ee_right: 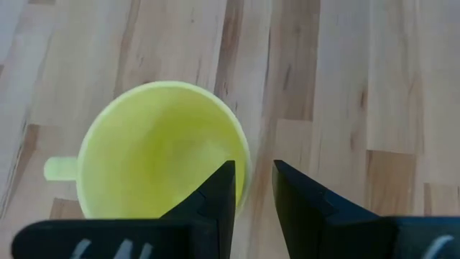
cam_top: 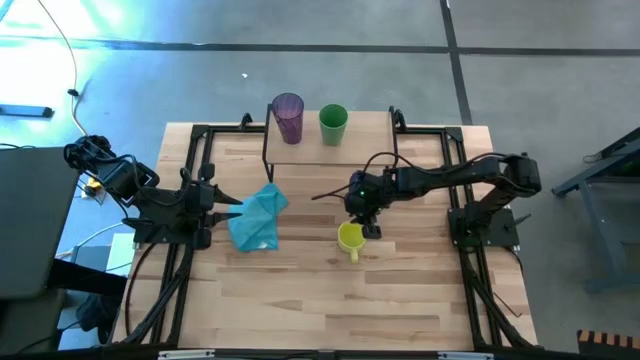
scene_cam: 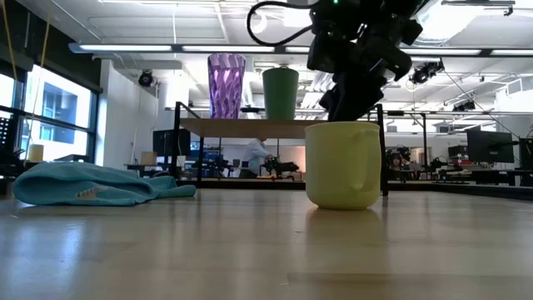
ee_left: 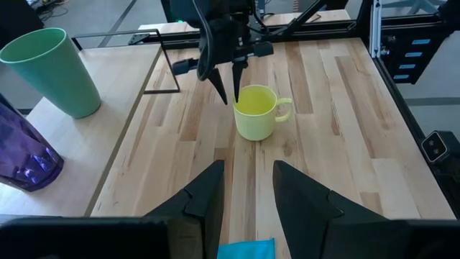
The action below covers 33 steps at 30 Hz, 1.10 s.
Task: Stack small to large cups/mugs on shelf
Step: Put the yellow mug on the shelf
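While two cups (cam_top: 288, 117) top the shelf (cam_top: 362, 135), one mug (cam_top: 350, 238) sits below

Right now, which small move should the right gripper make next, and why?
Probably lower straight down and close on the mug's rim. The right gripper hangs just above the yellow-green mug, jaws apart, straddling its rim on the side opposite the handle. The mug stands upright on the table, not yet held.
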Available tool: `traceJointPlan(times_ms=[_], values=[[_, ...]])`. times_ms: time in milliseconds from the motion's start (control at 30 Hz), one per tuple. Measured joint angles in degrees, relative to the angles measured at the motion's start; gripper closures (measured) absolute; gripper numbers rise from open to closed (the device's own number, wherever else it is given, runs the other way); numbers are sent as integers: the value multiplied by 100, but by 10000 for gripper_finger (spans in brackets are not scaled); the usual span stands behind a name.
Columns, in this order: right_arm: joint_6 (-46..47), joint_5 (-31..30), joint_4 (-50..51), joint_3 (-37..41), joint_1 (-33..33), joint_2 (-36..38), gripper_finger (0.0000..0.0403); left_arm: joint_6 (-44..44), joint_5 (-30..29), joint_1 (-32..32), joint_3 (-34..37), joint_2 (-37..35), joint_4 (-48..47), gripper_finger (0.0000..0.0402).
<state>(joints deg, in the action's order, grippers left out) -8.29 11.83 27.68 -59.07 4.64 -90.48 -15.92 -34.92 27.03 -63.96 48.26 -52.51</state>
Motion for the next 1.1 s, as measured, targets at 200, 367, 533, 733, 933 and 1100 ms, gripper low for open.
traceJointPlan(times_ms=[200,367,533,733,933,1100], values=[[77,-117,37,0,0,-6,318,0,0,2,0,-1,0,293],[81,-124,40,0,0,-26,318,-2,0,0,0,1,0,293],[117,-216,66,0,0,-83,318,-2,0,2,0,1,2,293],[209,-253,32,0,0,-84,318,-4,0,2,-1,2,4,293],[231,-253,12,0,0,-210,318,-4,0,0,-2,2,4,293],[233,-251,23,0,0,-331,318,-4,0,1,-2,1,7,293]])
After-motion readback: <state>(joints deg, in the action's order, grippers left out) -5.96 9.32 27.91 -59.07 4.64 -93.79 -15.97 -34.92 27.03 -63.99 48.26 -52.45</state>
